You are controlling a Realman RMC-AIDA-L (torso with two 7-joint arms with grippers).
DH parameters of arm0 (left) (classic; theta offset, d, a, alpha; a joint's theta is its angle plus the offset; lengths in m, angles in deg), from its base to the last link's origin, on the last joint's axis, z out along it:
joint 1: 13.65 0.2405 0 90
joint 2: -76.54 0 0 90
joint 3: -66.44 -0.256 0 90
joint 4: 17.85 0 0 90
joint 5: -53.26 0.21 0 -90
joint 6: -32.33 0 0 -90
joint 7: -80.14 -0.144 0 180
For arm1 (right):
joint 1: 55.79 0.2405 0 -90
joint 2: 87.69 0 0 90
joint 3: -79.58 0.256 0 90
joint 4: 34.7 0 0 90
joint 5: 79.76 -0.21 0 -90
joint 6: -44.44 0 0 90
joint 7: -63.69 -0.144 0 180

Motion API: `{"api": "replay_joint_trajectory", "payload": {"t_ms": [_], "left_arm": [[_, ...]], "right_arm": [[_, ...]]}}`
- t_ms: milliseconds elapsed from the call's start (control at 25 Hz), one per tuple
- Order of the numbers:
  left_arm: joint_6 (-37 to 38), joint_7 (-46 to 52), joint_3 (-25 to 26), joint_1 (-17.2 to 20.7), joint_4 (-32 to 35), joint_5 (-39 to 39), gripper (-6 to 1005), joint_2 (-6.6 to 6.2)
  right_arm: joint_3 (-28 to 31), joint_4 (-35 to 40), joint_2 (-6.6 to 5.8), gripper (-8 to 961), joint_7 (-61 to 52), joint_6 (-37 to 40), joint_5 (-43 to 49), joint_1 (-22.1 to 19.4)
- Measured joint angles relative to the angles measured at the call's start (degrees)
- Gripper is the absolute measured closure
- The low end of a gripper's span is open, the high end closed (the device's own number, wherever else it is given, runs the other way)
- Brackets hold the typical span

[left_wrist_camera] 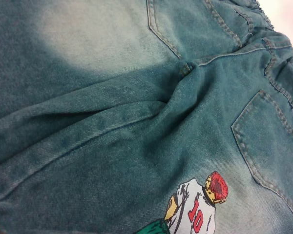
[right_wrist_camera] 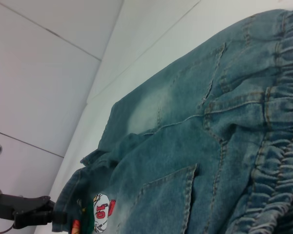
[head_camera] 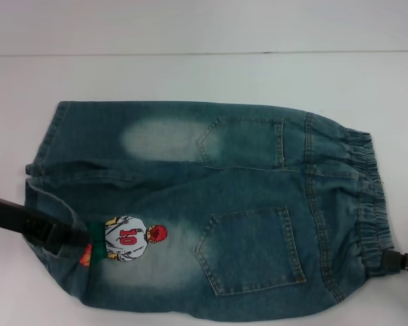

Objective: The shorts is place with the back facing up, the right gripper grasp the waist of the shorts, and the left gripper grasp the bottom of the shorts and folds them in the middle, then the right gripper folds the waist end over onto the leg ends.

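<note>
The shorts [head_camera: 211, 204] lie flat, back up, on the white table, with two back pockets showing. The ruffled waist [head_camera: 367, 190] is at the right and the leg hems [head_camera: 44, 163] at the left. The cartoon patch numbered 10 [head_camera: 126, 238] sits on the near leg. My left gripper [head_camera: 81, 238] reaches in from the left and is shut on the bunched near leg hem beside the patch; it also shows in the right wrist view [right_wrist_camera: 56, 217]. My right gripper [head_camera: 393, 259] touches the near corner of the waist. The left wrist view shows denim [left_wrist_camera: 136, 136], the patch [left_wrist_camera: 198, 209] and a bit of the white table.
The white table [head_camera: 204, 75] runs around the shorts, with bare surface behind them and at the far left. A white wall [right_wrist_camera: 39, 73] rises behind the table's far edge.
</note>
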Motion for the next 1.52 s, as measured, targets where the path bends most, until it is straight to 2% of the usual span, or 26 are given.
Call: {"api": "replay_joint_trajectory", "payload": {"t_ms": [280, 400, 600, 840, 1160, 1520], "left_arm": [[-0.4, -0.5, 0.1, 0.0, -0.6, 0.0, 978, 0.00], [-0.8, -0.5, 0.0, 0.0, -0.7, 0.0, 978, 0.00], [-1.0, -0.5, 0.0, 0.0, -0.7, 0.0, 978, 0.00], [-1.0, -0.5, 0.2, 0.0, -0.7, 0.0, 978, 0.00], [-2.2, -0.6, 0.6, 0.2, -0.7, -0.4, 978, -0.09], [-4.4, -0.3, 1.0, 1.3, -0.7, -0.7, 978, -0.98]], "right_arm": [[-0.2, 0.2, -0.17, 245, -0.5, -0.5, 0.0, -0.1], [-0.3, 0.2, -0.17, 454, -0.6, -0.9, 0.0, 0.0], [-0.3, 0.3, -0.22, 697, -1.3, -1.3, 0.2, 0.4], [-0.2, 0.6, -0.31, 909, -1.3, -1.4, 0.3, 0.7], [0.2, 0.7, -0.35, 918, -0.8, -1.9, -0.1, 0.8], [1.6, 0.7, -0.19, 917, 0.0, -2.9, -0.5, 1.4]]}}
